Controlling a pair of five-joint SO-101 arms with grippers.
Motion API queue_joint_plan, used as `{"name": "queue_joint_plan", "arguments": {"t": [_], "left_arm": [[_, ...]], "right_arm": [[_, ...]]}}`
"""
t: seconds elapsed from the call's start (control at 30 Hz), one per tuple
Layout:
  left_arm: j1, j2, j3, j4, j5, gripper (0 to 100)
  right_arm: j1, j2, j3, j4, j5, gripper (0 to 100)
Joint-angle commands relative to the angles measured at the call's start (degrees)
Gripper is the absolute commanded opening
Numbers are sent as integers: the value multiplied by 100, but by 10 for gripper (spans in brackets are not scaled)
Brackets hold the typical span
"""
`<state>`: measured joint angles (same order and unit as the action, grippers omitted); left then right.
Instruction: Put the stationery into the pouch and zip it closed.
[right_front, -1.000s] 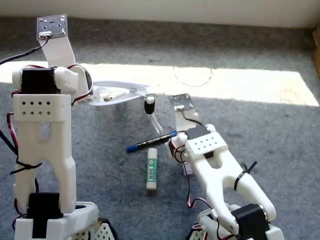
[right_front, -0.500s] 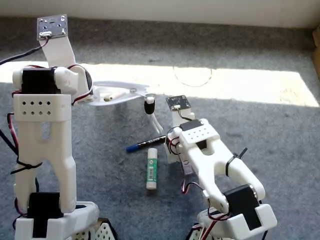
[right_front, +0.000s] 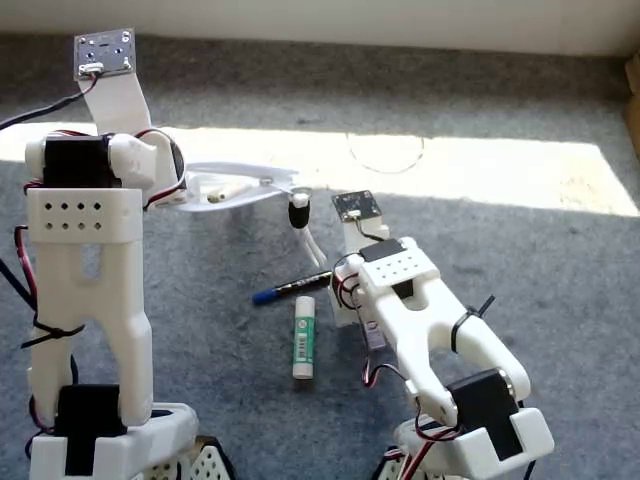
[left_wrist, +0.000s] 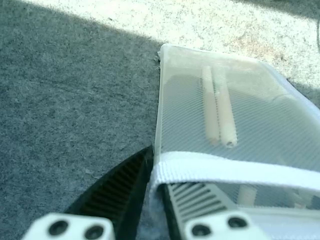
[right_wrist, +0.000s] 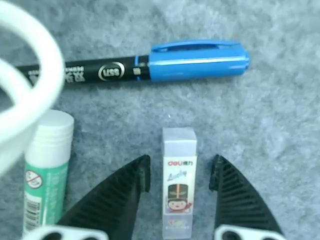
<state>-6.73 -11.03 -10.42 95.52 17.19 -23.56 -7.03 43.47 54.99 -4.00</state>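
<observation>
Pouch (right_front: 240, 185) of clear mesh lies on the grey carpet (right_front: 520, 300) at the edge of a sunlit strip (right_front: 480, 170), in front of the left arm. Through its wall, in the left wrist view, two pale cream sticks (left_wrist: 217, 107) show inside, side by side and touching along their length. The left gripper (left_wrist: 156, 172) is clamped on the pouch's white woven border (left_wrist: 235, 170) — the black fingers pinch that strip at its corner. Whether the zip is open there is hard to judge from this angle.

The remaining stationery sits on the carpet between the two arms. A marker (right_front: 290, 288) with a black barrel and blue cap lies slanted; a glue stick (right_front: 303, 337) with a green label lies just beside it, not quite touching. In the right wrist view an eraser (right_wrist: 179, 180) in a printed sleeve lies near both.

The right gripper (right_wrist: 180, 162) hangs low over the carpet with its fingers spread apart — the eraser sits between them, with a gap of carpet on each side, so neither finger touches it. The marker lies just beyond the fingertips, crosswise to the eraser.
</observation>
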Motion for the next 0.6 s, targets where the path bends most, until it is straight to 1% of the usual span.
{"name": "queue_joint_plan", "arguments": {"t": [0.0,0.2,0.43,0.57], "left_arm": [[-57,31,101,-44,-53,8],[-48,13,110,-44,-53,7],[-66,4,110,-44,-53,7],[-75,-4,110,-35,-44,7]], "right_arm": [[-110,-22,-435,-57,0,190],[-136,-22,-435,-57,9,118],[-136,-84,-435,-31,9,111],[-136,-92,-444,242,9,111]]}}
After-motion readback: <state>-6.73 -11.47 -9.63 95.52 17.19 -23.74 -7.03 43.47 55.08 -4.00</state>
